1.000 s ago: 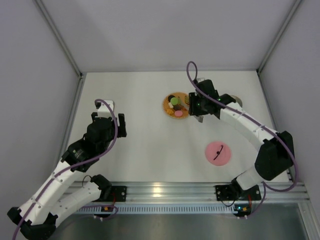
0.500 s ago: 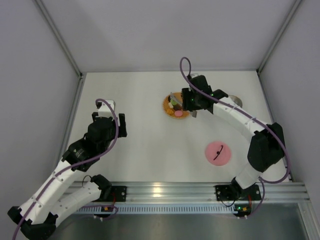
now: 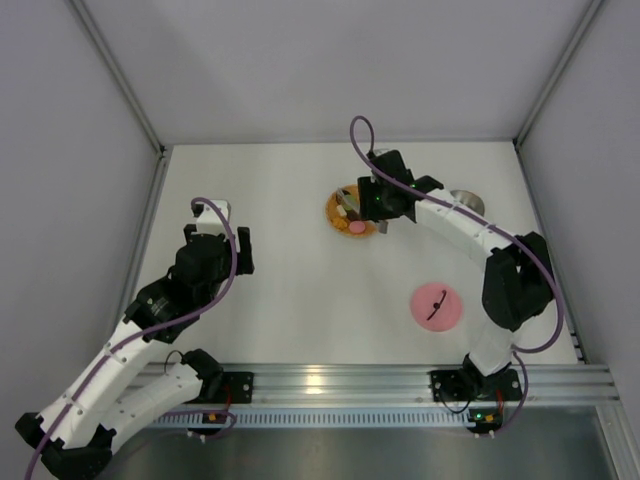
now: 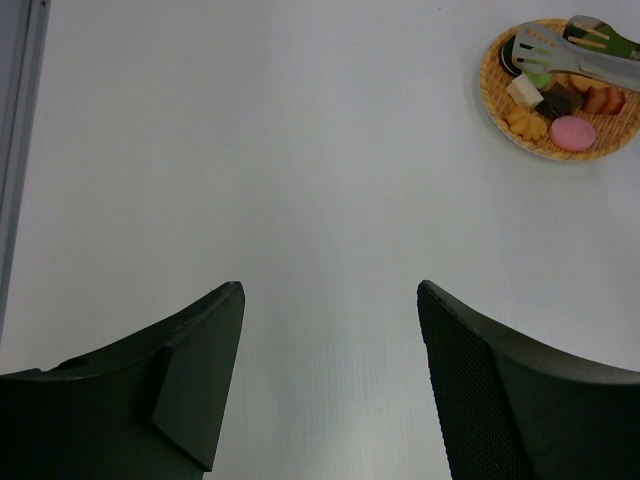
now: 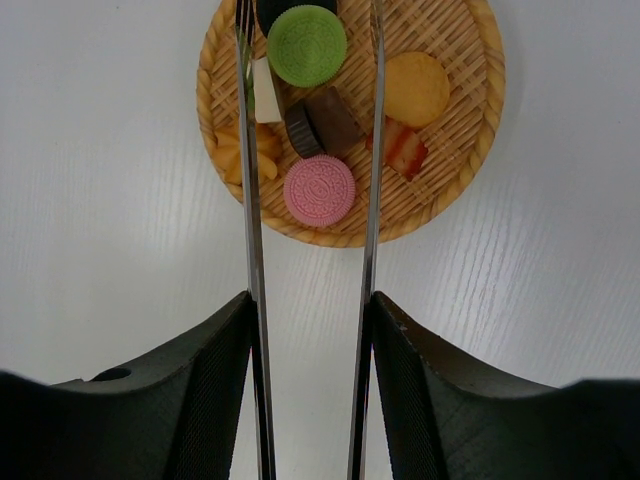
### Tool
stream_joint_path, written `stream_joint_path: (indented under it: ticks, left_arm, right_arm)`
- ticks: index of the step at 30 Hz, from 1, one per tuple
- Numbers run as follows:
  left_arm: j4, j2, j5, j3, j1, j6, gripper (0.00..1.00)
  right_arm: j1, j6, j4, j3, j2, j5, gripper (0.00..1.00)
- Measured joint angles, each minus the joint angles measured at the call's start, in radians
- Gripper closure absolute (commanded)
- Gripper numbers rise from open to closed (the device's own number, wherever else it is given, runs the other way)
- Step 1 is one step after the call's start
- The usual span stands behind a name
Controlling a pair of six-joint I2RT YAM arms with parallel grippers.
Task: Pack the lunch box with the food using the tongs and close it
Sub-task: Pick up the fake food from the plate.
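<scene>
Holding tongs (image 5: 250, 200) in right gripper (image 5: 310, 330), jaws half closed on both arms so tips spread, we straddle food (image 5: 318, 190) on mat (image 5: 455, 150), ready to pinch; left gripper (image 4: 330, 380) wide open, empty, aside; lunch box (image 3: 466, 201) sits far right

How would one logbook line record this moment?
right end effector: holding long silver metal tongs, arms spread over bite-sized food pieces on round woven tray | left end effector: open
</scene>
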Motion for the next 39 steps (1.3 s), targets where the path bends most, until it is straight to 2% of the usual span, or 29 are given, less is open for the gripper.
stream_joint_path:
  ticks: [7, 12, 22, 30, 39]
  left_arm:
    - [0.0, 0.0, 0.0, 0.0, 0.0, 0.0, 0.25]
    - [0.0, 0.0, 0.0, 0.0, 0.0, 0.0, 0.25]
    - [0.0, 0.0, 0.0, 0.0, 0.0, 0.0, 0.25]
    - [0.0, 0.0, 0.0, 0.0, 0.0, 0.0, 0.25]
    - [0.0, 0.0, 0.0, 0.0, 0.0, 0.0, 0.25]
  right_arm:
    - [0.0, 0.001, 0.001, 0.0, 0.01, -0.008, 0.53]
    - [0.0, 0.004, 0.004, 0.0, 0.01, -0.026, 0.64]
    - [-0.001, 0.008, 0.005, 0.0, 0.01, -0.027, 0.7]
    - [-0.007, 0.008, 0.003, 0.0, -0.003, -0.019, 0.71]
    - [-0.017, 0.008, -0.001, 0.0, -0.1, 0.006, 0.7]
